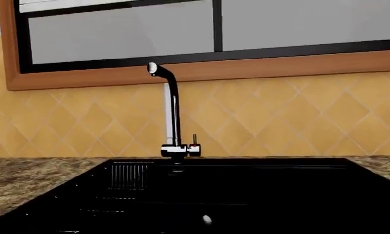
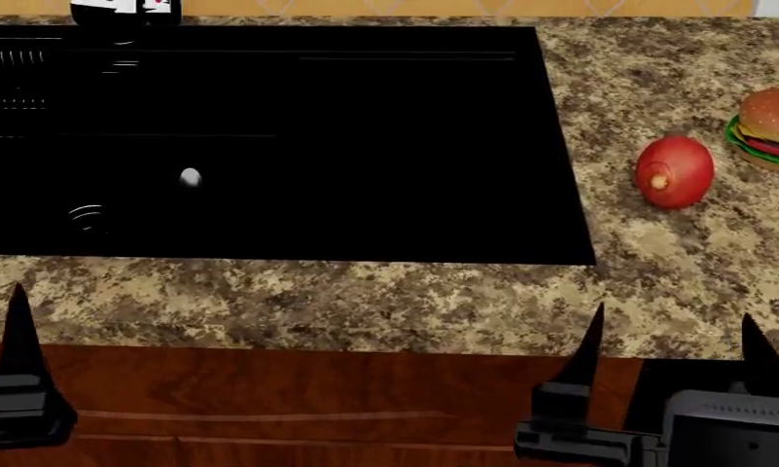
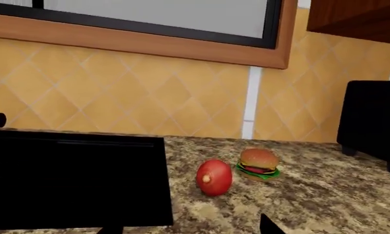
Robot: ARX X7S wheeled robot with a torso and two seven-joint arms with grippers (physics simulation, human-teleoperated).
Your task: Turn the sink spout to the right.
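- The right end effector (image 2: pixel 668 336) is seen nearest, low before the bench (image 2: pixel 363 302), fingers apart; the left end effector (image 2: pixel 13 389) shows one finger only, so its state cannot be told.
- The sink (image 1: pixel 247 195) lies beyond.
- The sink spout (image 1: pixel 173 112) stands upright at its far rim; it is judged rigid, smooth and slippery, best pushed near its curved top.

No readable text, labels, brands or numbers in any view. Only sign-like mark: small red dot on short lever (image 1: pixel 195 147) beside sink spout (image 1: pixel 173 114) base; carries no lettering.
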